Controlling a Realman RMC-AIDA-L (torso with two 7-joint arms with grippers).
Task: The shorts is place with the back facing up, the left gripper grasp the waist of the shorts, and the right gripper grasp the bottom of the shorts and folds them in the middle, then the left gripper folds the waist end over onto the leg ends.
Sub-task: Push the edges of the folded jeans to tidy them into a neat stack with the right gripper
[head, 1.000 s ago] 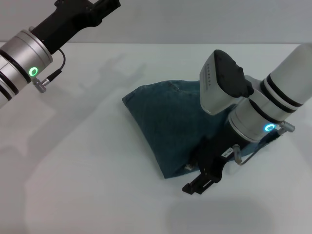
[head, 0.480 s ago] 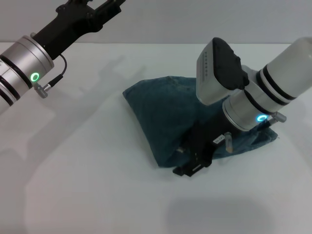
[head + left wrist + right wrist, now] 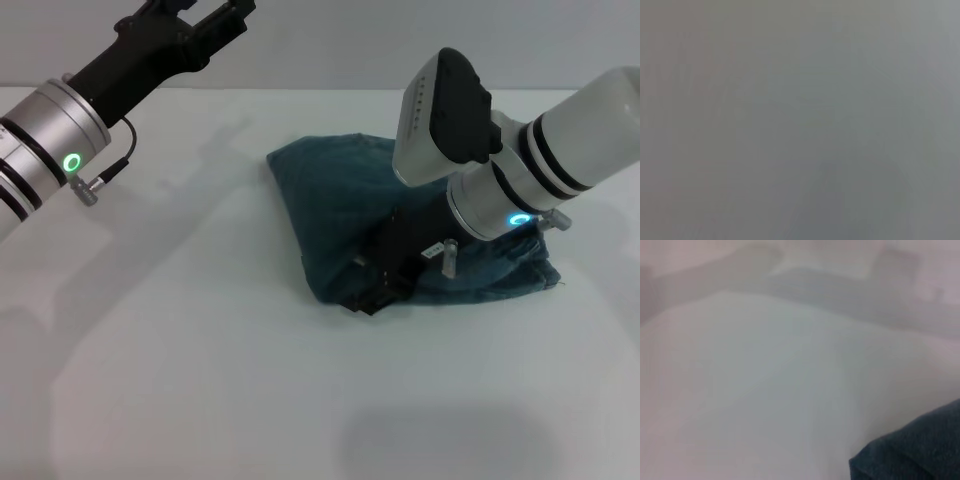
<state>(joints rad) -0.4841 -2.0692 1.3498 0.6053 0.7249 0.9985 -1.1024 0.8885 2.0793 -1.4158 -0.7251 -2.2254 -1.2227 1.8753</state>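
Observation:
The blue denim shorts point(image 3: 335, 200) lie bunched in a folded heap on the white table, right of centre. My right gripper point(image 3: 368, 296) reaches down from the right and sits at the heap's near-left corner, shut on a fold of the denim. Its grey housing hides the middle of the cloth. A dark denim edge point(image 3: 915, 450) shows in one corner of the right wrist view. The waist and the leg ends cannot be told apart in the heap. My left gripper point(image 3: 200, 15) is raised at the far left, well away from the shorts. The left wrist view shows only plain grey.
The white table point(image 3: 200, 380) spreads bare to the left of and in front of the shorts. Its far edge runs along the back, just beyond the heap.
My right gripper has moved back and to the left, taking the near corner of the shorts with it, so the heap is now shorter. The left arm shifted slightly.

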